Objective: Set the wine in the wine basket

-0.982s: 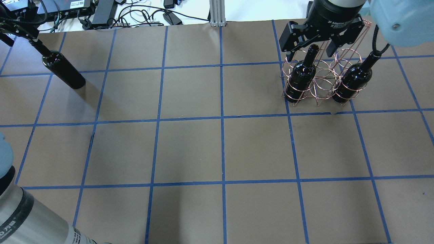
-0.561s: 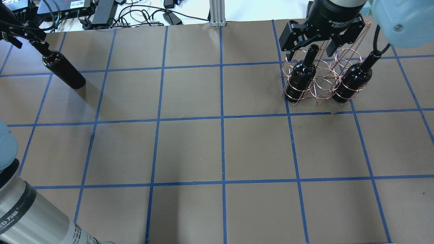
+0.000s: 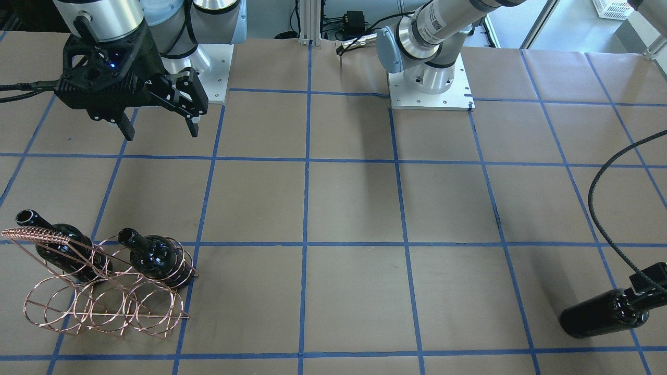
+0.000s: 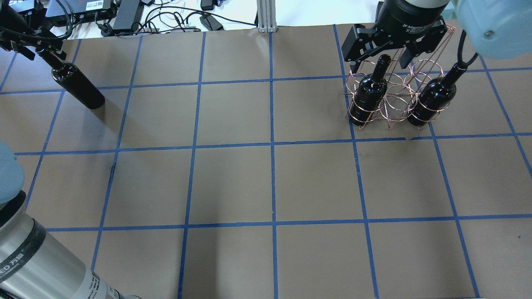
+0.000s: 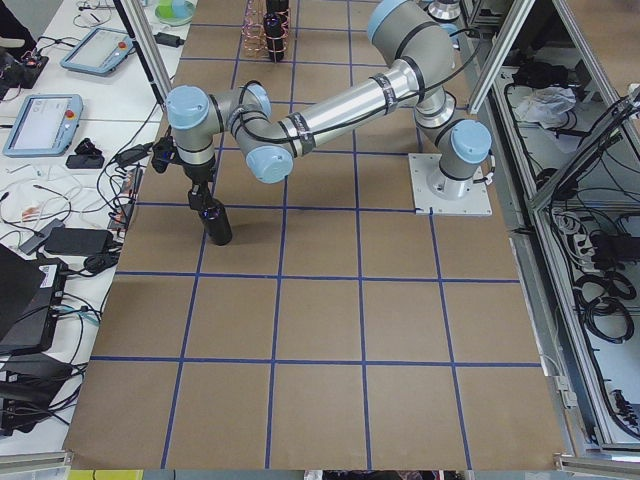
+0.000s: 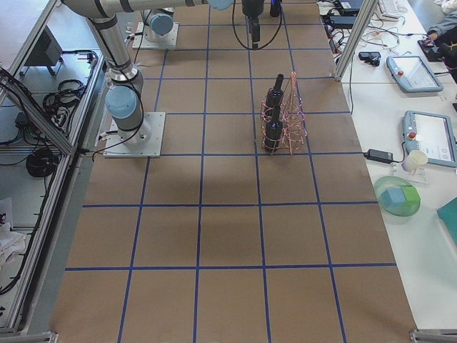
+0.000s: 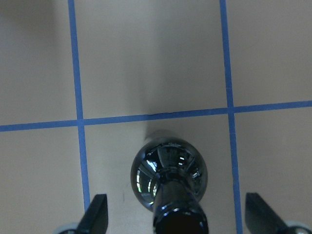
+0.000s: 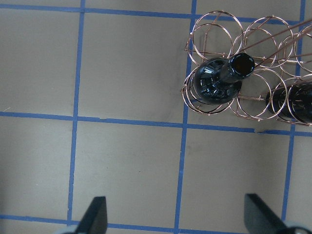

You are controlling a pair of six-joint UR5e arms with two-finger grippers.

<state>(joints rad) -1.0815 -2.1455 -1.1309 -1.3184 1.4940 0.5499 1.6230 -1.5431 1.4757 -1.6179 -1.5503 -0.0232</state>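
Left claw (image 7: 175, 195) of mine gapes wide astride the neck of the glossy near-black glass wine bottle (image 7: 168, 170), which stands upright on the brown table (image 4: 249, 187), gripped by nothing. My copper wire wine basket (image 4: 394, 99) lies well off to my right, beneath my right claw (image 3: 160, 133), which is also wide and empty. I count three bottles: this one, plus one seated bottle (image 4: 368, 97) and another seated bottle (image 4: 432, 99) in the single basket.

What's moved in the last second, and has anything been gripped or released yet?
The left arm sank a little, and the left tool, open, shifted slightly around the neck of the lone wine bottle; nothing was gripped or released. The right tool stayed open above the wine basket, barely moving. That bottle, the basket and the two bottles in it stayed put.
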